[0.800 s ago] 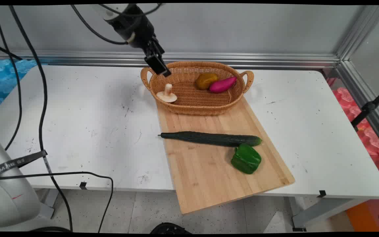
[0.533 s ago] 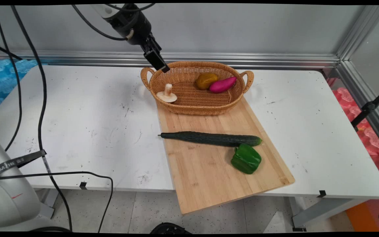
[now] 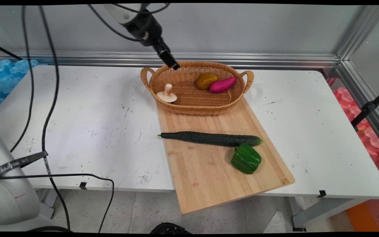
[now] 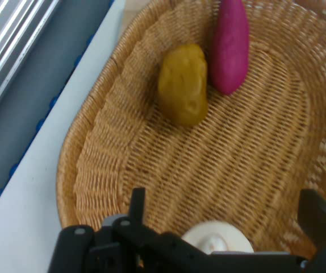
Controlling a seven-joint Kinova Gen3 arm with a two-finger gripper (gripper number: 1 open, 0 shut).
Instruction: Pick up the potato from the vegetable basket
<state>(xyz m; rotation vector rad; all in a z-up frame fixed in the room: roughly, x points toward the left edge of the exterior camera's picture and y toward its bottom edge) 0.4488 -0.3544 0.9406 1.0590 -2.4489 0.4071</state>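
Mushroom (image 4: 217,239) half hidden behind the black linkage; pink sweet potato (image 4: 230,42) cut off at top edge; basket (image 4: 95,142) cropped on right.

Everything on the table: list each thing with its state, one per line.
Black two-finger gripper: open, empty, above the basket.
Woven wicker basket: upright on the wooden cutting board.
White mushroom: cap down, in basket.
Yellow-brown potato: in basket, touching the magenta sweet potato.
Dark green cucumber: flat on board.
Green bell pepper: on its side.
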